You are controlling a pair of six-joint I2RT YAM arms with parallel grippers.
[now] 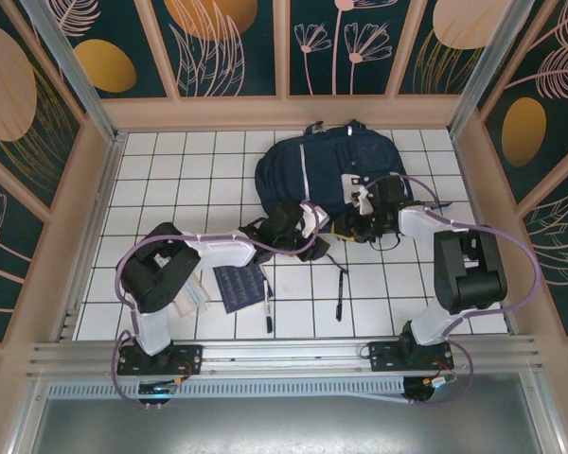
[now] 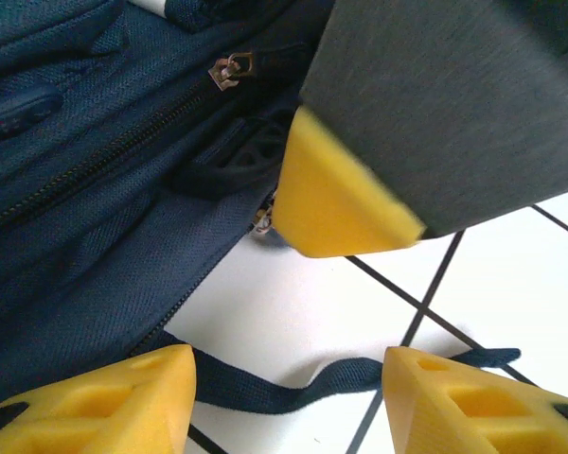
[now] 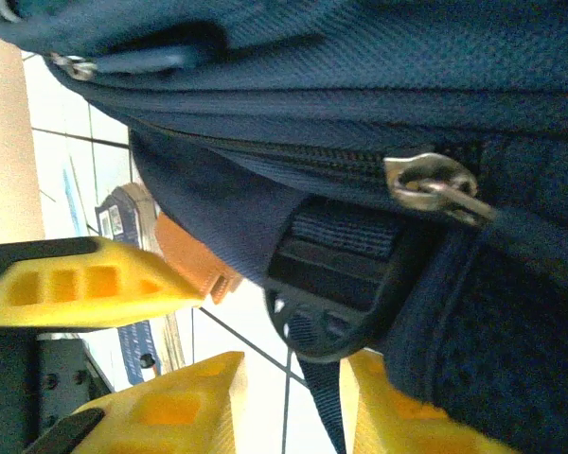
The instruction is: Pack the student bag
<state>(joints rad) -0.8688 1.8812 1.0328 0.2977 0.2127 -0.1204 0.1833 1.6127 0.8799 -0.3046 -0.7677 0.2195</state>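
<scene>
Student bag [image 1: 322, 165] lies just ahead of left gripper [image 2: 289, 397] and right gripper [image 3: 293, 421].

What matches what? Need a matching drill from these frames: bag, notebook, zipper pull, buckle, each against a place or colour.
Things:
1. bag
2. notebook
3. zipper pull
4. buckle

Place or colour:
a. black plastic
b. silver metal
c. far side, centre, in the top view
d. near side, left of centre, lying flat

Pairs: 1-c, 2-d, 3-b, 4-a
</scene>
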